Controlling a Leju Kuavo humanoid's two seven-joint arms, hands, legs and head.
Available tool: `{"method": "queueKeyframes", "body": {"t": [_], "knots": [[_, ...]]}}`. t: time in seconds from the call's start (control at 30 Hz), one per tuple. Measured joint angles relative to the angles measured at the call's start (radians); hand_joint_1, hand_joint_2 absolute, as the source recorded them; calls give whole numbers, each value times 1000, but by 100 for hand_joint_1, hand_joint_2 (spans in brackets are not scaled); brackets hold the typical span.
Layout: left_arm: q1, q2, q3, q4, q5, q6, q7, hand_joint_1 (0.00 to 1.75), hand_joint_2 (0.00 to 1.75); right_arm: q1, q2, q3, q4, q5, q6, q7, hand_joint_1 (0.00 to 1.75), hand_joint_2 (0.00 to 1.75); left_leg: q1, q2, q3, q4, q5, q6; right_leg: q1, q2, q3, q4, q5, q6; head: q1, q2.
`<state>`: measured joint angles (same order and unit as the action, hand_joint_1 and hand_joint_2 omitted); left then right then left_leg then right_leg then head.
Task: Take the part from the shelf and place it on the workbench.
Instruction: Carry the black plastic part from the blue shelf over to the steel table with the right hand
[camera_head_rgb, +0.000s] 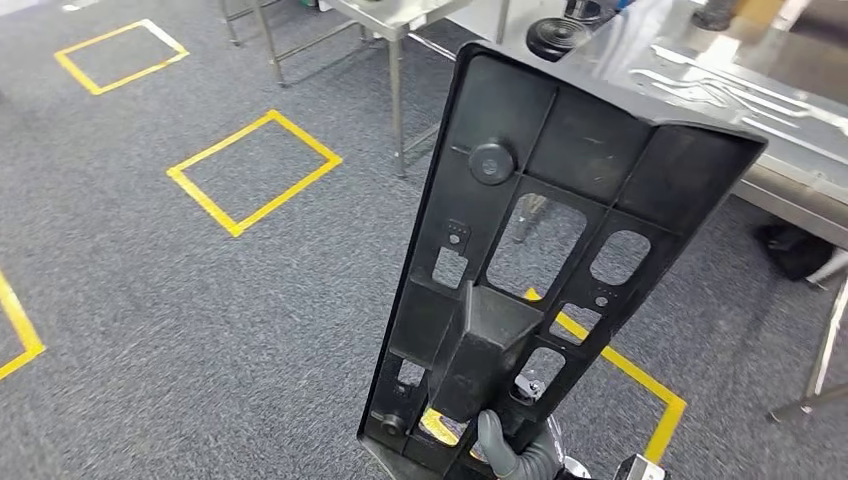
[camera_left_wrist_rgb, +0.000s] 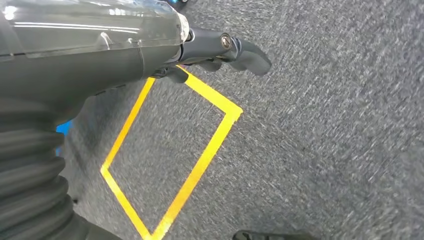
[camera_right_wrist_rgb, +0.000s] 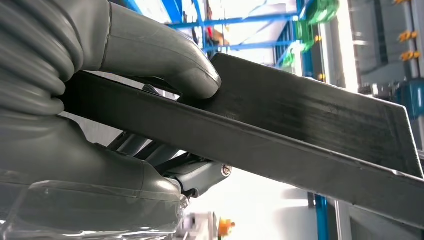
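Observation:
A long black plastic part (camera_head_rgb: 560, 190) with ribs and several cut-outs stands nearly upright in the head view, its top end tilted toward the steel workbench (camera_head_rgb: 770, 75) at the upper right. My right hand (camera_head_rgb: 512, 452) grips the part's lower end. In the right wrist view the thumb (camera_right_wrist_rgb: 155, 52) presses on the part's edge (camera_right_wrist_rgb: 300, 130), with the darker fingers underneath. My left hand (camera_left_wrist_rgb: 100, 50) hangs over the carpet holding nothing, and its dark fingers (camera_left_wrist_rgb: 240, 52) are stretched out with a slight curl.
Yellow tape squares (camera_head_rgb: 255, 170) mark the grey carpet, one directly below the part (camera_head_rgb: 640, 385). A second steel table (camera_head_rgb: 398, 20) stands at the top. A black round object (camera_head_rgb: 557, 35) stands beside the workbench. Blue shelf framing (camera_right_wrist_rgb: 250, 20) is behind the part.

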<state>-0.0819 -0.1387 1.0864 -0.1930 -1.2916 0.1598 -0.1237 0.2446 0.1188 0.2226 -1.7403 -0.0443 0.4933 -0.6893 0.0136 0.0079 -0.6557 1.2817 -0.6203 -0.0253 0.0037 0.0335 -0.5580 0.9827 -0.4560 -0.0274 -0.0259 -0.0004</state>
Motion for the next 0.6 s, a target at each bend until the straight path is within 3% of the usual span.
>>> {"method": "queueKeyframes", "body": {"t": [0.03,0.1,0.17,0.23,0.3,0.37,0.43,0.5,0.53,0.57,0.6], "knots": [[1,0,0,0,0,-1,0,0,175,1,-2,0,0,12,-10,0,175,175,1,-1,-5,-1,18,-2,-1,16,0,4,-2,2,0,0],[1,0,0,0,0,-3,-5,0,175,4,-6,-1,-3,57,-46,2,175,175,6,-17,34,-110,94,-5,-5,45,0,17,-11,9,0,0],[1,-1,0,0,1,-6,-14,0,175,8,-15,-4,-13,121,-96,4,175,175,13,-68,80,-219,135,-3,-7,70,-7,35,-21,21,0,0],[2,-2,0,1,2,-7,-21,0,175,12,-28,-14,-27,186,-142,8,175,175,13,-94,92,-244,129,7,-8,92,-19,44,-23,34,0,0],[1,-4,0,1,1,-8,-25,0,175,17,-44,-28,-42,229,-171,15,175,175,12,-71,94,-249,131,22,-11,102,-25,45,-22,46,0,0],[-2,-5,0,1,-2,-9,-28,0,175,18,-61,-44,-55,250,-189,22,175,175,13,-46,97,-255,133,35,-9,54,-47,88,-47,55,1,0],[-1,-5,0,1,-6,-12,-29,0,175,17,-73,-54,-64,265,-204,29,175,175,9,-19,98,-256,131,45,-8,-9,-107,206,-106,62,1,0],[1,-5,-1,1,-11,-16,-30,0,175,21,-82,-63,-68,276,-218,35,175,175,6,10,99,-256,127,47,-10,-26,-165,314,-141,65,1,0],[1,-6,-2,1,-13,-16,-29,0,175,24,-86,-68,-71,280,-223,38,175,175,5,24,100,-256,125,47,-10,-28,-170,322,-131,64,1,0],[0,-6,-3,1,-16,-17,-29,0,175,28,-90,-73,-75,284,-228,40,175,175,4,36,103,-256,122,47,-10,-32,-153,287,-105,62,1,0],[-1,-7,-3,1,-17,-17,-29,0,175,32,-93,-78,-82,287,-232,42,175,175,3,47,108,-256,119,46,-7,-42,-118,220,-68,56,1,0]]}}
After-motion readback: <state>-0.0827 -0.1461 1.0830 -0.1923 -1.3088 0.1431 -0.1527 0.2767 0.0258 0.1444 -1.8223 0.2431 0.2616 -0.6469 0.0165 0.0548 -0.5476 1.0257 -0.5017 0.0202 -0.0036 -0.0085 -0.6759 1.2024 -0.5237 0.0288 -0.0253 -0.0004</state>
